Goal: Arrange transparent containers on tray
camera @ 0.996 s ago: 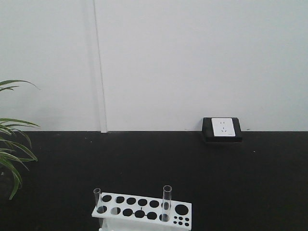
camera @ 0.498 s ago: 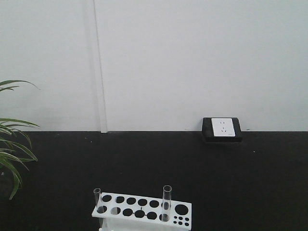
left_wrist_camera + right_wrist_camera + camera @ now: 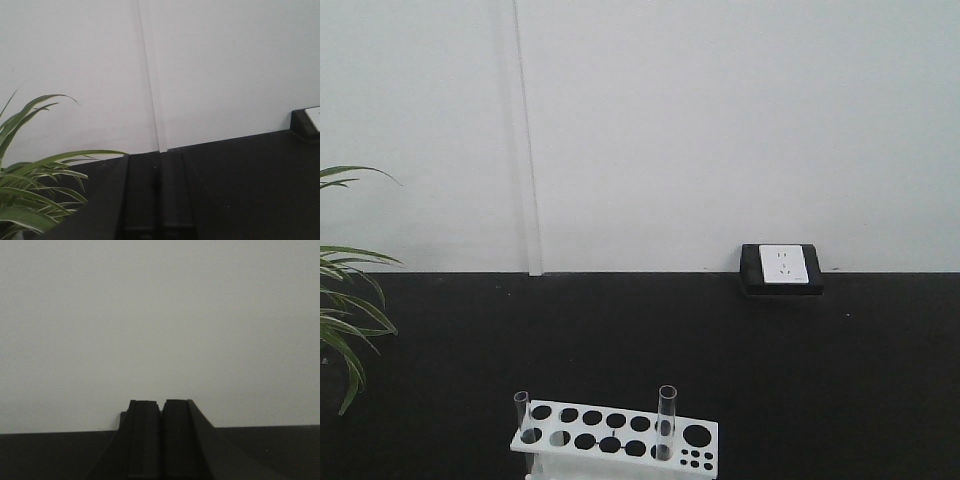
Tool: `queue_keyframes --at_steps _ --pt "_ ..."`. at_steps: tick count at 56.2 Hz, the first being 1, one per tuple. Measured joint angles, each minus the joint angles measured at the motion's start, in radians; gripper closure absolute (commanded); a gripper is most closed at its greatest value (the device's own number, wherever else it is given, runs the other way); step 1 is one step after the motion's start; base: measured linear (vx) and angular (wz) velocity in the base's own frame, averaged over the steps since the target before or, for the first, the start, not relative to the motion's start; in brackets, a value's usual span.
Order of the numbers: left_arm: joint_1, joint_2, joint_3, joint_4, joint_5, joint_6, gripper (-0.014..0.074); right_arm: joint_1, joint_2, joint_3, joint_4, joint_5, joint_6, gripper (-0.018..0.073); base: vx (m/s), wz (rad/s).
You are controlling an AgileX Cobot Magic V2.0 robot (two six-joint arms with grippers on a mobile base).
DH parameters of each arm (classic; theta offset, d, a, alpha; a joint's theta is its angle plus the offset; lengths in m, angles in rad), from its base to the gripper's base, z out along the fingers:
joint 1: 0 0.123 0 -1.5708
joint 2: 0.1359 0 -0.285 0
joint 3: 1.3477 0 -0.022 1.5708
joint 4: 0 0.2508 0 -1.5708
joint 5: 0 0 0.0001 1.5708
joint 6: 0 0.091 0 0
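— Two test tubes, upright in a white rack (image 3: 712, 448): is that the front camera's frame?
— Yes. The corner tube (image 3: 522, 412) stands in an end hole and the second tube (image 3: 666, 420) several holes along the same rack. Behind them is the black table top (image 3: 640, 340), with a socket (image 3: 780, 265) at its far edge and a plant (image 3: 345, 320) at the side.
— Where do the tubes lie from the grippers?
— Cannot tell. Neither arm shows in the front view, and neither wrist camera shows a tube or the rack.
— The left gripper (image 3: 159, 200)?
— Its dark fingers are pressed together with only a thin seam between them, and nothing is held. The plant's green leaves fan out to its left. The socket's black frame sits well off to its right, at the far edge of the black table top beyond the fingertips.
— And the right gripper (image 3: 161, 440)?
— Closed too, finger against finger and empty. It points at a white wall (image 3: 160, 315) above a dark strip.
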Motion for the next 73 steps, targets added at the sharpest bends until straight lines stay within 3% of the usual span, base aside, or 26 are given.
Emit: queue_keyframes --at_steps 11,26,35,59,70,73 --pt "0.0 0.017 0.0 0.0 -0.015 0.0 0.0406 0.0 0.017 0.0 0.0 0.004 0.0 0.0393 0.0 0.0" --pt "-0.012 0.022 -0.002 0.0 -0.014 0.0 0.0124 0.0 0.017 -0.001 0.0 0.005 0.0 -0.0013 0.0 0.0" --pt "-0.012 0.028 -0.002 0.0 -0.004 0.0 0.0031 0.0 0.019 -0.001 0.0 0.005 0.0 -0.0172 0.0 0.0" --pt "-0.012 0.028 0.001 0.001 -0.121 -0.05 0.005 0.036 0.031 0.0 -0.002 -0.083 0.061 -0.008 0.0 0.0" --pt "-0.012 0.025 0.098 0.082 -0.264 -0.05 0.0066 0.104 0.037 0.102 -0.104 -0.174 0.066 -0.0025 0.0 0.0" --pt "-0.012 0.022 0.143 0.117 -0.293 -0.082 0.0071 0.131 0.037 0.149 -0.129 -0.213 0.081 -0.0019 0.0 0.0"
